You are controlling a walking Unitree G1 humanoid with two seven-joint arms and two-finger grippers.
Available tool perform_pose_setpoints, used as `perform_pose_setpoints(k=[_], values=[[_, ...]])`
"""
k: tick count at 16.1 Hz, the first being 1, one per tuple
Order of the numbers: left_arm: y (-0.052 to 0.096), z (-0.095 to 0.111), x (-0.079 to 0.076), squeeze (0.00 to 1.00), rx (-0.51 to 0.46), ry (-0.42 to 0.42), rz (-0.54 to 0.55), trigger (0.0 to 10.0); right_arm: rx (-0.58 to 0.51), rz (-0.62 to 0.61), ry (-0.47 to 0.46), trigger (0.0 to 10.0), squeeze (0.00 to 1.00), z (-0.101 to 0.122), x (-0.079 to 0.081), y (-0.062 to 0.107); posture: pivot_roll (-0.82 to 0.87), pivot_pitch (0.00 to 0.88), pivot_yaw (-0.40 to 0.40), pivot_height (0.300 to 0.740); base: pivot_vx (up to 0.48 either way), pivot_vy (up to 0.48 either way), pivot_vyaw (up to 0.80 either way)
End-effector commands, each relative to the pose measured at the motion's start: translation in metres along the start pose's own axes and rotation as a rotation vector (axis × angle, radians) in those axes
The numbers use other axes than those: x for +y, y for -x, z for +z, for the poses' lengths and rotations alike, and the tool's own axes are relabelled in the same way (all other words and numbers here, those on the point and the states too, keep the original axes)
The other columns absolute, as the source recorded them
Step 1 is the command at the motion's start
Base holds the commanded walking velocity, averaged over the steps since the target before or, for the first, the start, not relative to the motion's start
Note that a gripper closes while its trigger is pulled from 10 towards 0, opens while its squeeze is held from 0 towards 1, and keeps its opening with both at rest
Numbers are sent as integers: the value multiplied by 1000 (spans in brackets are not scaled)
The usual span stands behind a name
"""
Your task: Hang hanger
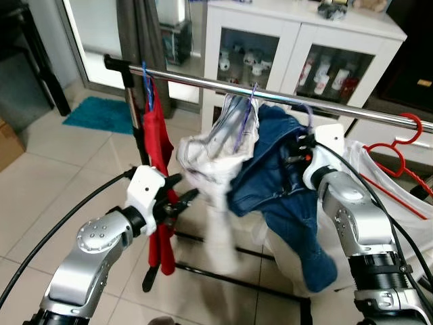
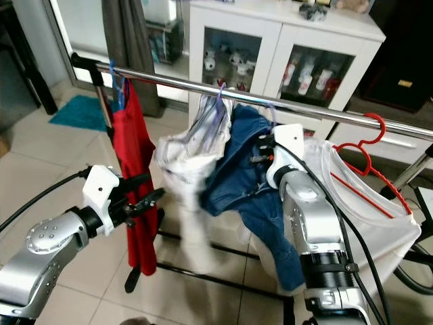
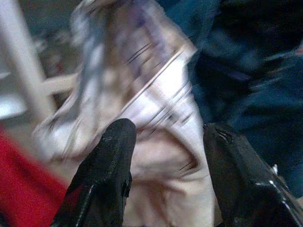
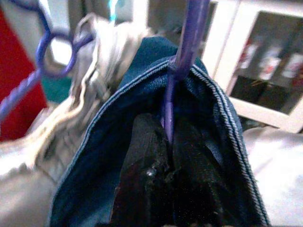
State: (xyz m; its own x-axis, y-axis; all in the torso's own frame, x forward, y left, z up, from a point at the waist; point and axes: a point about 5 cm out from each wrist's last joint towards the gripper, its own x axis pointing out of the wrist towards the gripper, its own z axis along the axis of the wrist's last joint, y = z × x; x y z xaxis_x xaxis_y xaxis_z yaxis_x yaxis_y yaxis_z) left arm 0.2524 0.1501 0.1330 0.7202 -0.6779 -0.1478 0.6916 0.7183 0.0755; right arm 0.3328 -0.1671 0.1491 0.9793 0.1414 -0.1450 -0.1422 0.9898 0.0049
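Denim garment [image 1: 284, 176] on its purple plastic hanger [image 4: 182, 61] sits just under the chrome rail [image 1: 270, 90]. Right gripper [image 4: 170, 156] pinches the hanger's neck; you probably still must hook it. Left gripper [image 3: 165, 156] gapes, empty, before the white trousers [image 3: 156, 104].

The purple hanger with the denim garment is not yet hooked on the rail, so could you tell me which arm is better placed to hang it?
Right. The right gripper is shut on the purple hanger, just below the rail. The left gripper is open beside the white garment.
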Motion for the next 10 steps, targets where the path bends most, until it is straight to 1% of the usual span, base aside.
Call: perform_pose_setpoints(k=[1,2,3,4,5,6,7,8,10], values=[[-2,6,-9,0,-21,1,-76,10000,-102,-38,-30,10000,0,25,-5,-3,79,0,-57,740,0,0,0],[-2,7,-12,0,-16,-4,-108,10000,-97,-35,-31,10000,0,26,-5,-7,78,0,-56,740,0,0,0],[-2,7,-13,0,-14,-7,-116,10000,-96,-34,-29,10000,0,26,-4,-9,78,0,-56,740,0,0,0],[-2,6,-14,0,-3,1,-134,10000,-77,-33,-35,10000,0,29,-2,-18,72,0,-46,740,0,0,0],[-1,4,-15,0,10,19,-161,10000,-31,-33,-25,10000,0,30,2,-29,70,0,-41,740,0,0,0],[0,3,-17,0,24,28,-194,10000,18,-34,-10,10000,0,28,5,-37,70,0,-40,740,0,0,0],[1,2,-18,0,28,29,-207,10000,33,-34,-7,10000,0,27,6,-40,71,0,-40,740,0,0,0],[2,4,-22,0,31,42,-267,10000,114,-35,7,10000,0,20,9,-47,79,0,-46,740,0,0,0],[2,8,-28,0,21,61,-335,10000,156,-34,17,10000,0,16,11,-52,87,0,-54,740,0,0,0]])
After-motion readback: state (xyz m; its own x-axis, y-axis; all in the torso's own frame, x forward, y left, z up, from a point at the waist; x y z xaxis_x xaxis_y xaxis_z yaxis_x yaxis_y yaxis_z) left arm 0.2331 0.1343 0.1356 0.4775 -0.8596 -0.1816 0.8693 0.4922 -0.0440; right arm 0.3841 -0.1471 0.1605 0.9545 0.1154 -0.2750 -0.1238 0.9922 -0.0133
